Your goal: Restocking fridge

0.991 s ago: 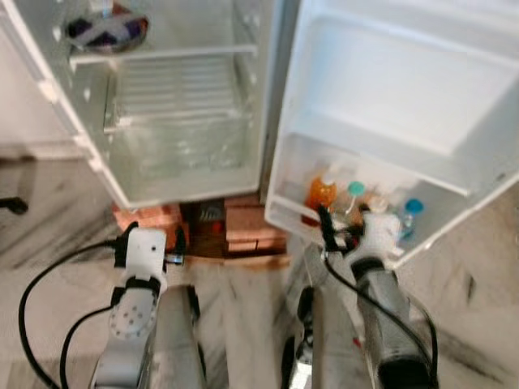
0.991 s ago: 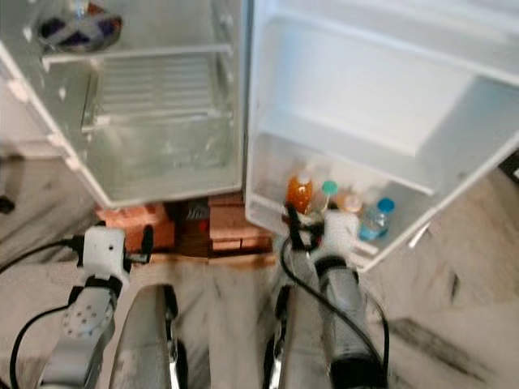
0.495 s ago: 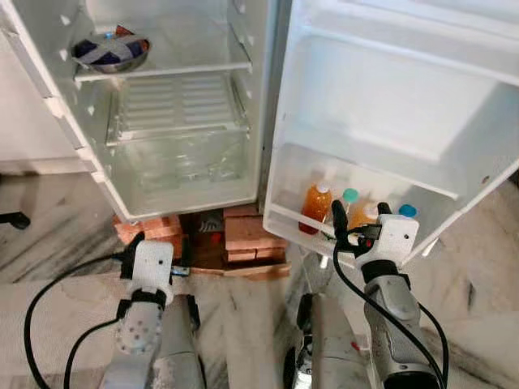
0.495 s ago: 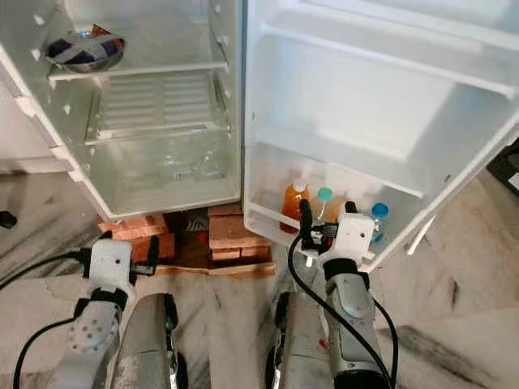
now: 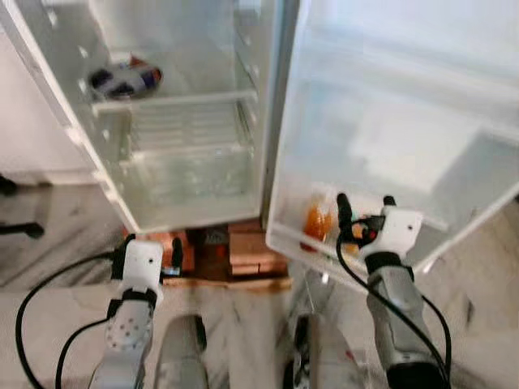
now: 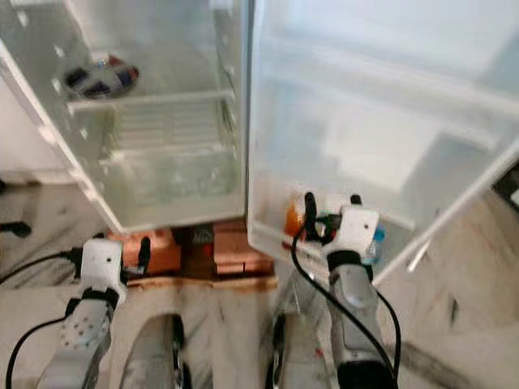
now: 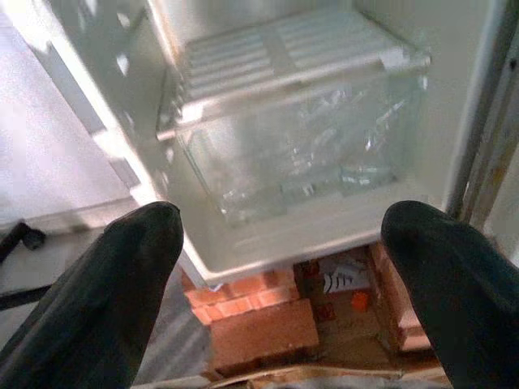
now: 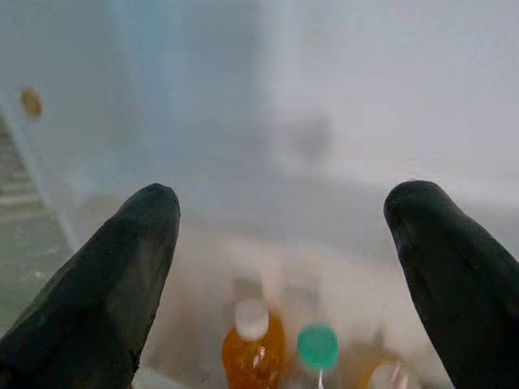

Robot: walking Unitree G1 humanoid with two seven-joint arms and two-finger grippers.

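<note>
Fridge (image 5: 186, 121) stands open, door (image 5: 389, 138) swung out on the robot's right. Head views blurred.

Right hand (image 5: 362, 212): raised in front of the lower door shelf (image 5: 296, 241), fingers spread wide, nothing between them. Against 0.5 s ago it sits higher against the door, with its fingertips now over the bottles rather than at the shelf rim. In the right wrist view the fingers (image 8: 122, 284) frame the shelf contents: orange bottle (image 8: 251, 348) with a white cap just below and between the fingertips, a green-capped bottle (image 8: 318, 350) touching or just beside it on the far side, and a third cap (image 8: 389, 377) at the frame edge, too blurred to identify. In the head view the orange bottle shows just left of the hand, partly covered by its left finger; the blue-capped bottle (image 6: 373, 241) shows past the hand's right side.

Left hand (image 5: 151, 245): held low in front of the fridge base, fingers (image 7: 122, 284) spread, empty. Ahead of it are the clear crisper drawer (image 7: 300, 154) and, lower, the red bricks (image 7: 259, 324) under the cabinet. It sits higher than 0.5 s ago.

The whole head picture has shifted since 0.5 s ago, so the camera moved. Bowl (image 5: 126, 79) on the upper shelf, well above and beyond the left hand.
</note>
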